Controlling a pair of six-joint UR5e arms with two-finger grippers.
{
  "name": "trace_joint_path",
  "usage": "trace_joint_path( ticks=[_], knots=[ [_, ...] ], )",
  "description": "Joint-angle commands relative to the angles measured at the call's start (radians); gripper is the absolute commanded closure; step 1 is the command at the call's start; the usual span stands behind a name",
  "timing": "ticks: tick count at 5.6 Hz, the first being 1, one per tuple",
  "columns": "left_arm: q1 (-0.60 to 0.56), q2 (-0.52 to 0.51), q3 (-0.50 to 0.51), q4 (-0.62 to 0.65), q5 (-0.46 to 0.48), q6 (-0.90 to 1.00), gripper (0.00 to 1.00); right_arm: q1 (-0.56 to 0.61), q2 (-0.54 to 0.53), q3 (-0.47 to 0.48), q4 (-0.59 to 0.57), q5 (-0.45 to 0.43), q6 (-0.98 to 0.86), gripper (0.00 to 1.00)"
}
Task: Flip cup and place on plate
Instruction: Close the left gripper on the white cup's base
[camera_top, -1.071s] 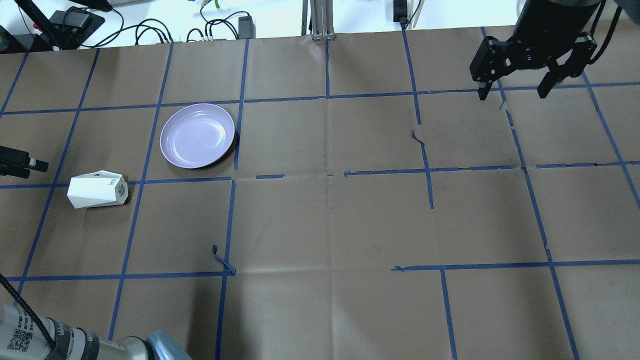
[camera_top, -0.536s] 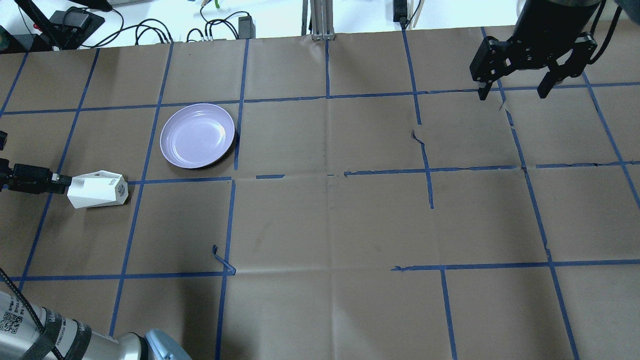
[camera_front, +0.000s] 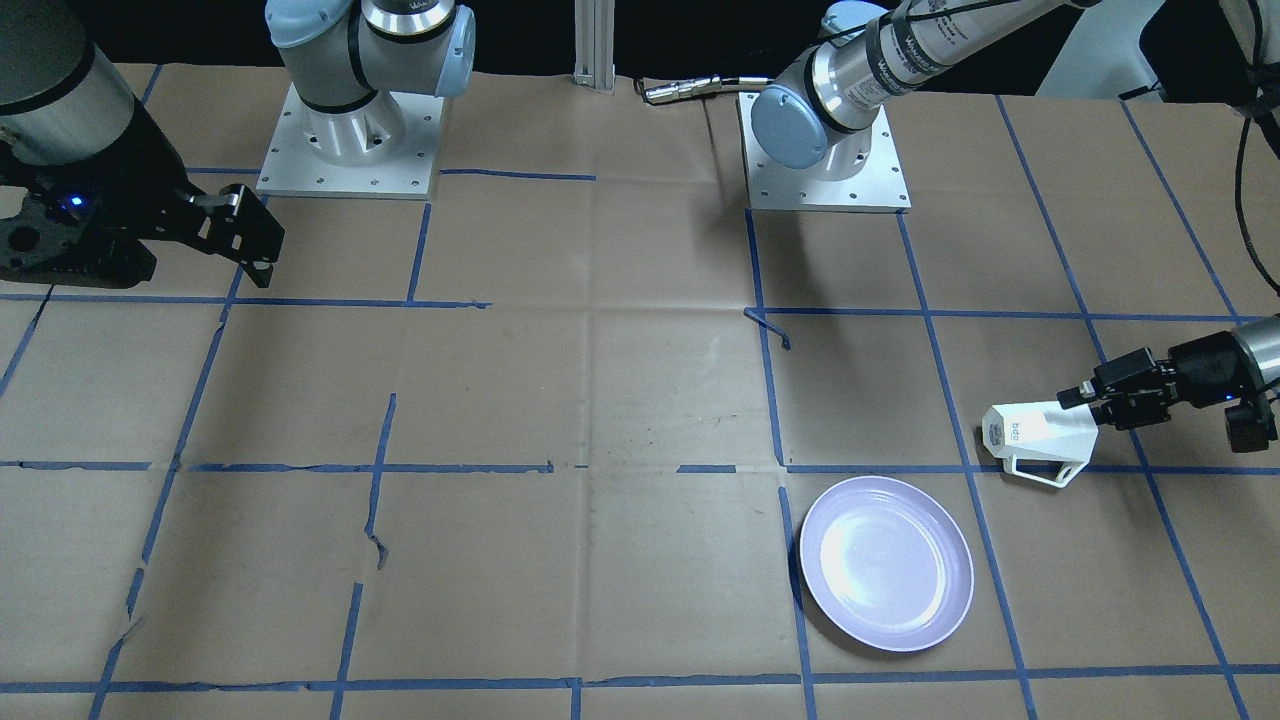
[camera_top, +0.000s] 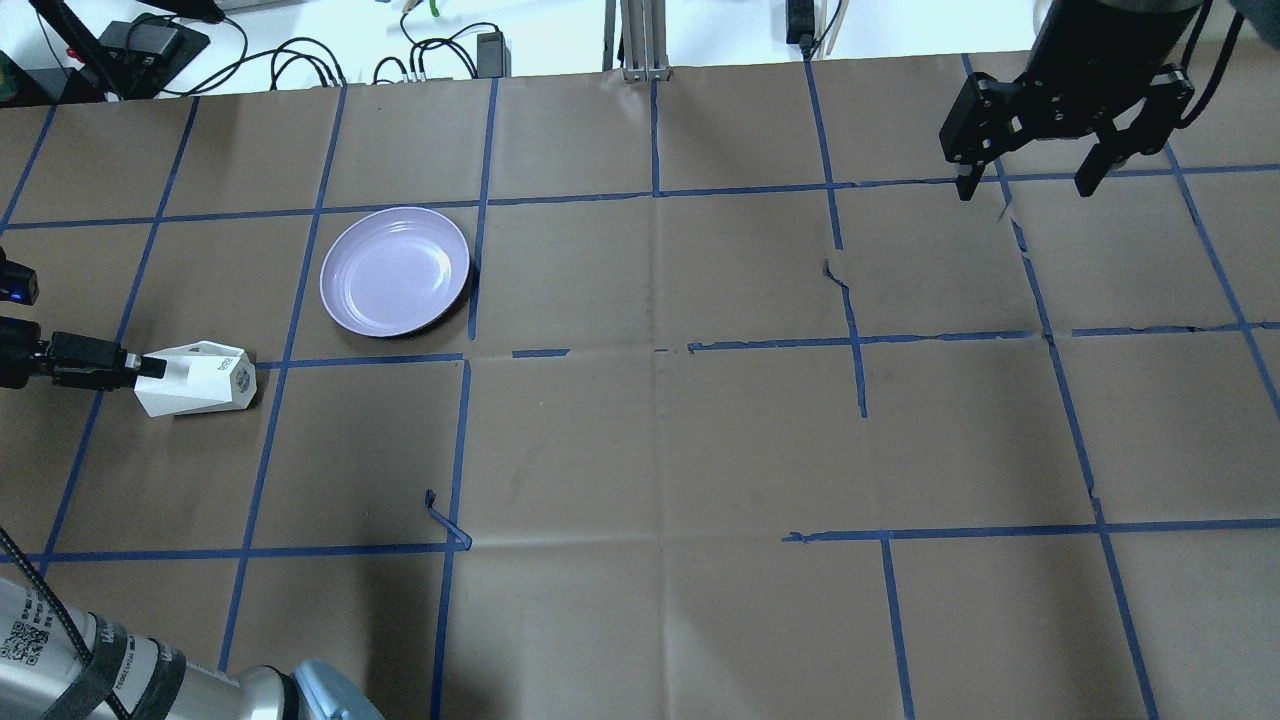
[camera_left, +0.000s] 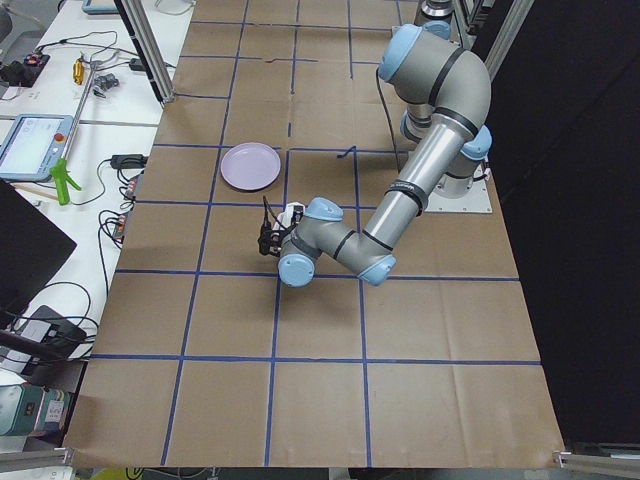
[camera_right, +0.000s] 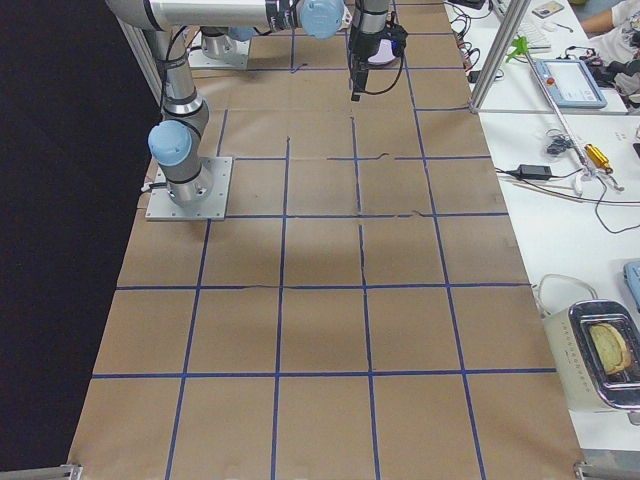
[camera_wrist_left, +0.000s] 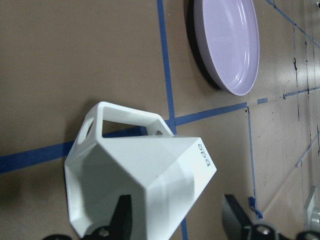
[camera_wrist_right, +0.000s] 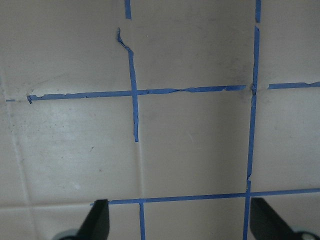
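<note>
The white faceted cup (camera_top: 195, 378) lies on its side at the table's left, base with dark lettering pointing right, wire handle towards the plate (camera_top: 395, 271). The lavender plate sits beyond it, apart. My left gripper (camera_top: 140, 368) is open at the cup's wide rim end. In the left wrist view the cup (camera_wrist_left: 150, 175) fills the space between the fingers (camera_wrist_left: 235, 215), and the plate (camera_wrist_left: 230, 45) is behind. In the front view the left gripper (camera_front: 1080, 400) meets the cup (camera_front: 1035, 432) above the plate (camera_front: 886, 563). My right gripper (camera_top: 1020, 185) hovers open and empty at the far right.
Cables and power bricks (camera_top: 300, 60) lie beyond the table's far edge, beside an aluminium post (camera_top: 640, 40). Both arm bases (camera_front: 345, 140) stand on the robot's side. Brown paper with a blue tape grid (camera_top: 655, 350) covers the table.
My left gripper has moved right and a little nearer, up to the cup's rim end. The cup, the plate and the right gripper have not moved.
</note>
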Motion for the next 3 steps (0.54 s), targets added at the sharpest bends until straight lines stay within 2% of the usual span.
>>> trace_joint_path(
  ticks=[1,3],
  knots=[
    [-0.02,0.022,0.005,-0.048,-0.027,0.006,0.99,0.0,0.0,0.0,0.0,0.0,0.0,0.0],
    [-0.046,0.104,0.026,-0.099,-0.069,-0.029,1.0,0.0,0.0,0.0,0.0,0.0,0.0,0.0]
  ],
)
